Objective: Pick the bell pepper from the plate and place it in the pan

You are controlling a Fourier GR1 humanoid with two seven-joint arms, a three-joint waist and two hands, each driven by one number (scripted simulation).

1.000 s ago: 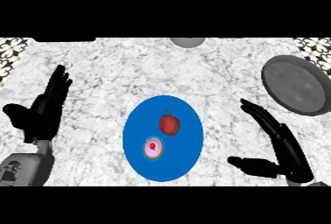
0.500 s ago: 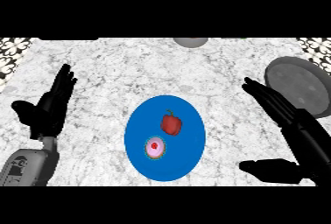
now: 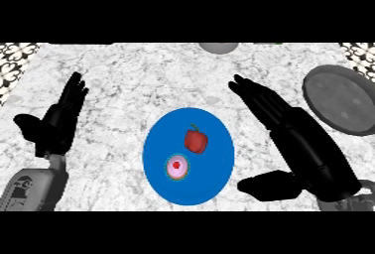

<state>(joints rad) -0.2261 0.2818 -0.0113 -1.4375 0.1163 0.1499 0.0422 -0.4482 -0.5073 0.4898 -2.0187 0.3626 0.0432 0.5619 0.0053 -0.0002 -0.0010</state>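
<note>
- Bell pepper (image 3: 195, 140) sits on the blue plate (image 3: 219, 183), left of the right hand's (image 3: 300, 139) straight, unclenched fingers (image 3: 253, 96).
- Fingers should swing left over it, then curl round it.
- Pan (image 3: 341, 99) lies right of them.

One plate (image 3: 164, 144) is carrying one pepper (image 3: 195, 140) and one cupcake (image 3: 176, 167). One pan (image 3: 341, 99) and one grey round thing (image 3: 218, 47) are sitting on the counter (image 3: 132, 74). Two hands are showing: left hand (image 3: 55, 124), right hand (image 3: 293, 134).
</note>
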